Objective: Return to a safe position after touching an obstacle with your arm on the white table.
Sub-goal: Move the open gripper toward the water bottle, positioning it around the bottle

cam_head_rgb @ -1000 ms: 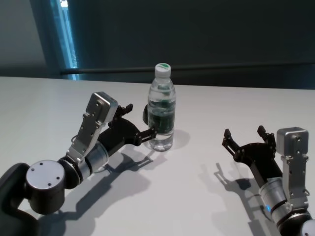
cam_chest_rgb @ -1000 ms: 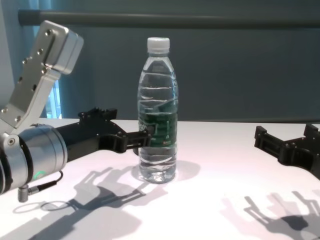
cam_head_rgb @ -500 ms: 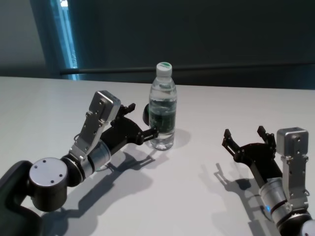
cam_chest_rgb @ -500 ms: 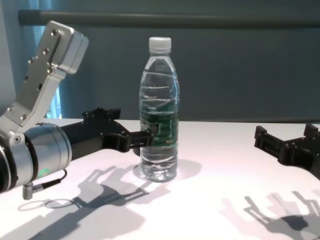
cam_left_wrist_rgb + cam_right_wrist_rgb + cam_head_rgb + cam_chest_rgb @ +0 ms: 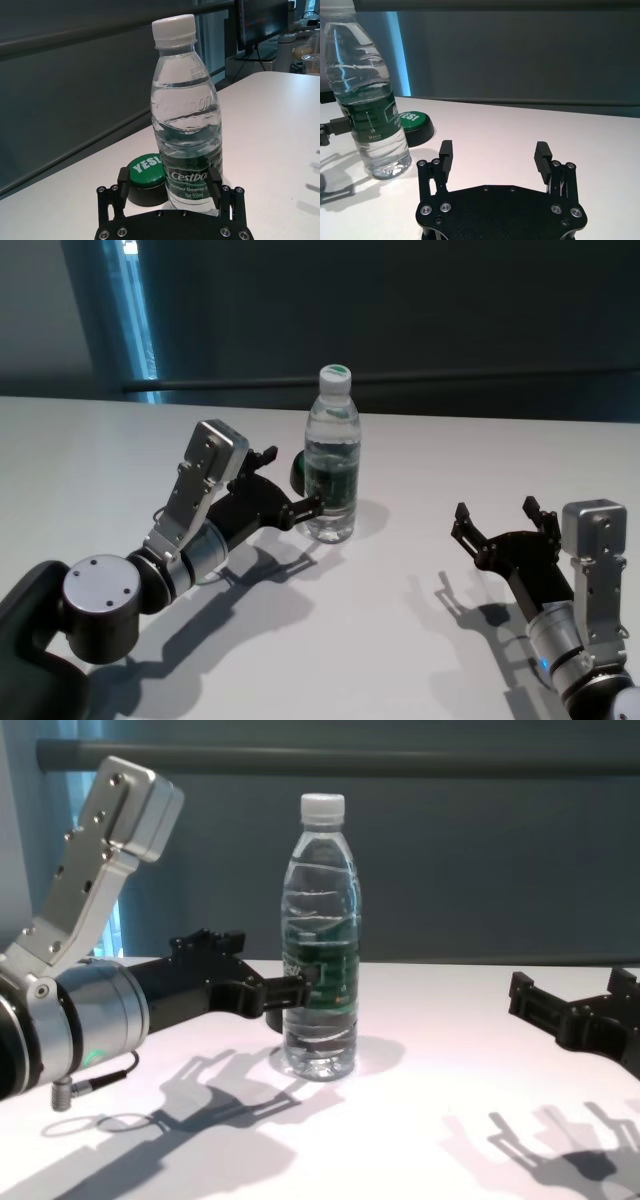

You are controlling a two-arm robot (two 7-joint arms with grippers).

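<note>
- Bottle (image 5: 331,455) stands upright mid-worktop (image 5: 420,640), flanked by open left end effector (image 5: 287,483).
- Green-topped black puck (image 5: 147,179) just behind it.
- Open worktop between bottle and right end effector (image 5: 497,515).

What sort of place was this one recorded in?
Probably an office or lab test bench: a plain white table holding only a water bottle and a green-topped button, with a monitor and desk clutter beyond.
</note>
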